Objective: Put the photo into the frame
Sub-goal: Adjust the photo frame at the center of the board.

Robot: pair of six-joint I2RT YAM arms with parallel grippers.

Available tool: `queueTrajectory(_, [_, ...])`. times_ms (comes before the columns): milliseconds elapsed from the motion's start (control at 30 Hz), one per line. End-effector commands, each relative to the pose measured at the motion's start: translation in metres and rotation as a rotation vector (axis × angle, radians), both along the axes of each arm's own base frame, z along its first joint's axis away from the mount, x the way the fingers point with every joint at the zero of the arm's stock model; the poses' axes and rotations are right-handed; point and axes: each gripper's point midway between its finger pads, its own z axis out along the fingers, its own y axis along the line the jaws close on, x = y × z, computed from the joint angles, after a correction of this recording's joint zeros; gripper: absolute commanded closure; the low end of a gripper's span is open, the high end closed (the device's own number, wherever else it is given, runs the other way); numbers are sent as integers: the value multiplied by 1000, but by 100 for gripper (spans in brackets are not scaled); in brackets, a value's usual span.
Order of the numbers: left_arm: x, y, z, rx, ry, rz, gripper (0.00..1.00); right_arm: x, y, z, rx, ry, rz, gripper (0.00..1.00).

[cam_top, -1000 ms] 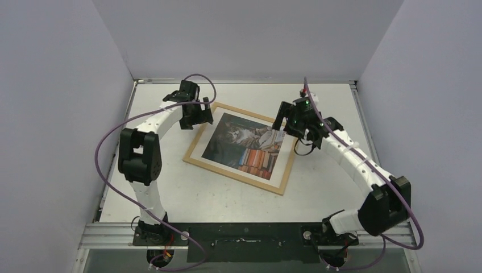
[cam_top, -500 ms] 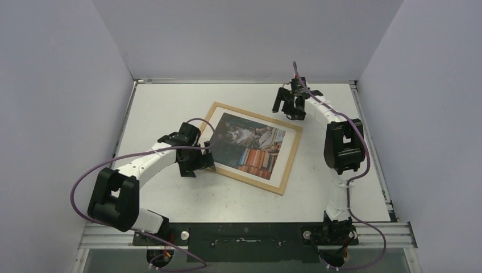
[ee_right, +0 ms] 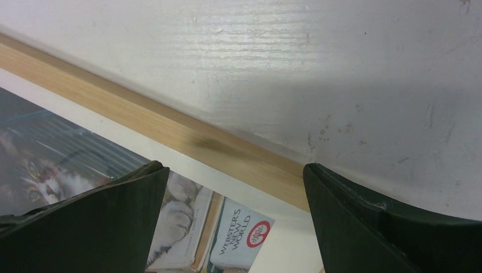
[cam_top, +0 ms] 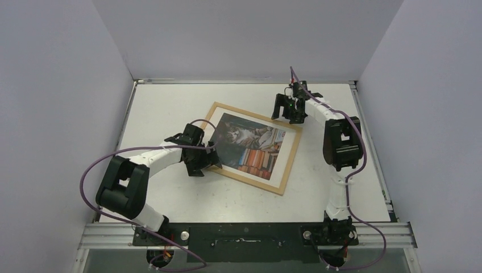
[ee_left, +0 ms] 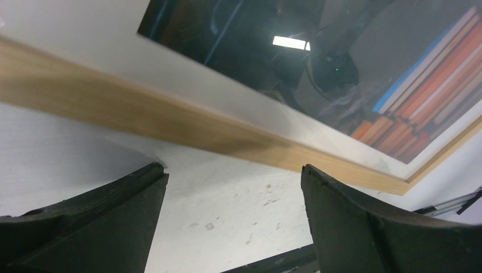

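With my left end effector (cam_top: 204,165) released and empty beside the near-left edge of the frame (cam_top: 291,162), the photo (cam_top: 244,143) face up inside it on the bench (cam_top: 165,108), and my right end effector (cam_top: 287,114) released at its far corner, I judge the frame still has to be turned on the bench.

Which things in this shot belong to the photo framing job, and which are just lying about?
Part of the job:
- the photo, already lying inside the frame
- the frame, flat on the table
- the left gripper, open at the frame's near edge
- the right gripper, open over its far edge

Just there:
- the table
- the enclosure walls
- the black base rail
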Motion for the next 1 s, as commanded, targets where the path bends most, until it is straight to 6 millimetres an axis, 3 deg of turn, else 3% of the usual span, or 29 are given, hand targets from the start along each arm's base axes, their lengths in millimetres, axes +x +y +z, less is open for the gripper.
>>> queueTrajectory(0, [36, -8, 1, -29, -63, 1, 12, -27, 5, -10, 46, 67, 68, 7])
queueTrajectory(167, [76, -13, 13, -57, -123, -17, 12, -47, 9, 4, 99, 60, 52, 7])
queueTrajectory(467, [139, -7, 10, -66, -164, -66, 12, -99, 16, 25, 207, 79, -12, 7])
queueTrajectory(633, [151, -13, 4, -96, -137, -114, 13, -125, 15, 30, 245, 103, -50, 8])
queueTrajectory(767, [154, -1, 18, -54, -179, -101, 12, -127, -13, 49, 113, 52, -116, 8])
queueTrajectory(967, [138, 43, 64, 164, -239, -68, 10, -134, -76, 112, -129, -143, -309, 7])
